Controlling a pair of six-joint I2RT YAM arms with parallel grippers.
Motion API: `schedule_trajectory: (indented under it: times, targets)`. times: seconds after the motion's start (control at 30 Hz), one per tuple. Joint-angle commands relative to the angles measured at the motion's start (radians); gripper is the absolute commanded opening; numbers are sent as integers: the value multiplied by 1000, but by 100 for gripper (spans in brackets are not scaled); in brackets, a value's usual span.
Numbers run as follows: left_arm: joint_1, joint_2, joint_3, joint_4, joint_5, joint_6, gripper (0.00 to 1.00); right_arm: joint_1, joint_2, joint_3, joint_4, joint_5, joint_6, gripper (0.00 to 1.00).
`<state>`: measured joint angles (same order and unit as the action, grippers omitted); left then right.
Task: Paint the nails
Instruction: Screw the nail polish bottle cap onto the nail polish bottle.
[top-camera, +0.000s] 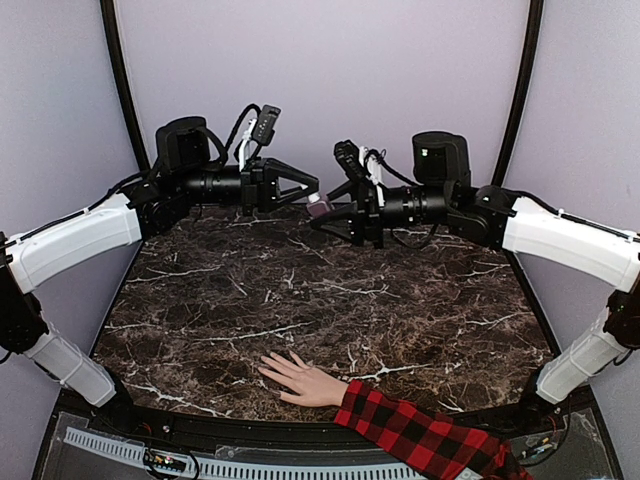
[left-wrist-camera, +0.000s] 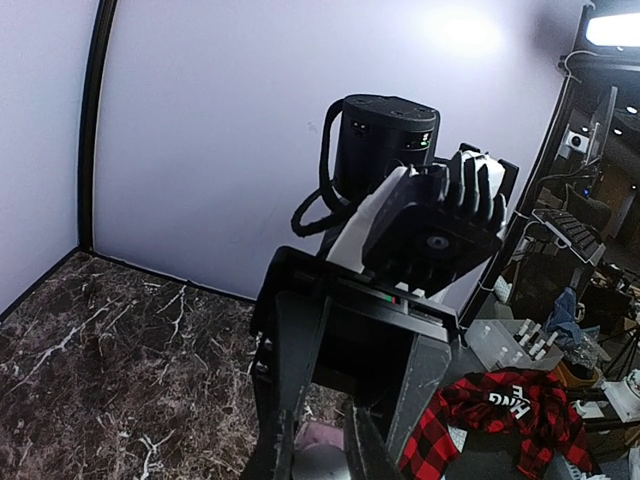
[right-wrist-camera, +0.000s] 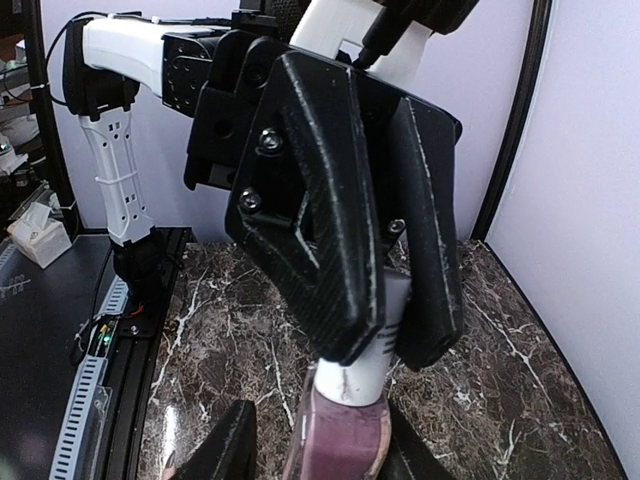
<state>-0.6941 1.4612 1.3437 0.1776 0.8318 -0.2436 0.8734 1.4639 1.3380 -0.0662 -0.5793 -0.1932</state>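
A pale hand (top-camera: 300, 378) in a red-and-black plaid sleeve (top-camera: 420, 432) lies palm down at the table's near edge, fingers spread; its nails (top-camera: 266, 366) are too small to make out. High over the far side of the table, my left gripper (top-camera: 312, 198) is shut on the white cap (right-wrist-camera: 368, 365) of a small pink polish bottle (top-camera: 318, 208). My right gripper (top-camera: 327, 218) faces it from the right. In the right wrist view its fingers (right-wrist-camera: 228, 445) flank the pink glass body (right-wrist-camera: 340, 440), open, with a gap on the left side.
Dark marble table (top-camera: 330, 300) with black rails at its sides and lilac walls behind. Both arms meet in mid-air near the back wall, far from the hand. A white ruler strip (top-camera: 200, 462) runs along the front edge.
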Motion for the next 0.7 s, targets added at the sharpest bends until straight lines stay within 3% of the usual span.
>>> schedule_trajectory:
  times: [0.0,0.3,0.47,0.67]
  targets:
    - [17,-20,39,-13,2,7,0,-8,-18,1,88,-64,3,35]
    - [16,-14,42,-24,36,11,0,-11,-11,6,92,-75,9,13]
    - [16,-38,38,-32,8,23,30,-13,-23,-7,105,-64,11,8]
    - [22,-57,24,-37,-5,30,40,-17,-25,-14,118,-66,20,7]
